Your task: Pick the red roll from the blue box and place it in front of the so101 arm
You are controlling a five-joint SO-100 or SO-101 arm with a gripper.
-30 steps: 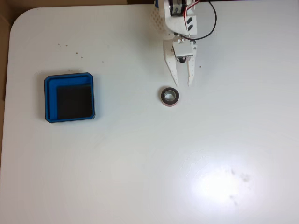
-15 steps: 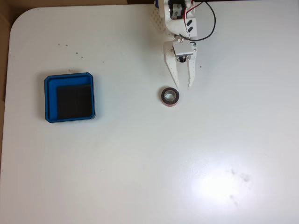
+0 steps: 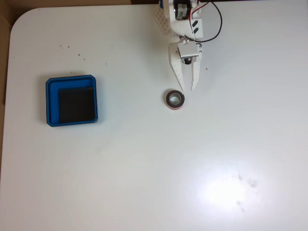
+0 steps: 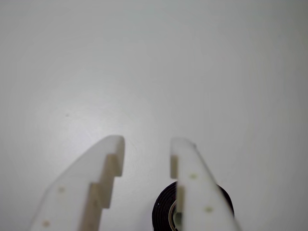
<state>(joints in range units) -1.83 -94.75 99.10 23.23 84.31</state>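
One red roll (image 3: 174,99) lies flat on the white table (image 3: 144,168) at frame centre in the fixed view, well right of the blue box (image 3: 71,100) and just below the gripper (image 3: 187,88). Jaws narrowly parted, holding nothing. Nothing has been placed yet; open the jaws before going down, keeping the fingertips off the roll.

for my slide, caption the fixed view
Open white pincer above small red tape roll on white table; shallow blue tray empty.
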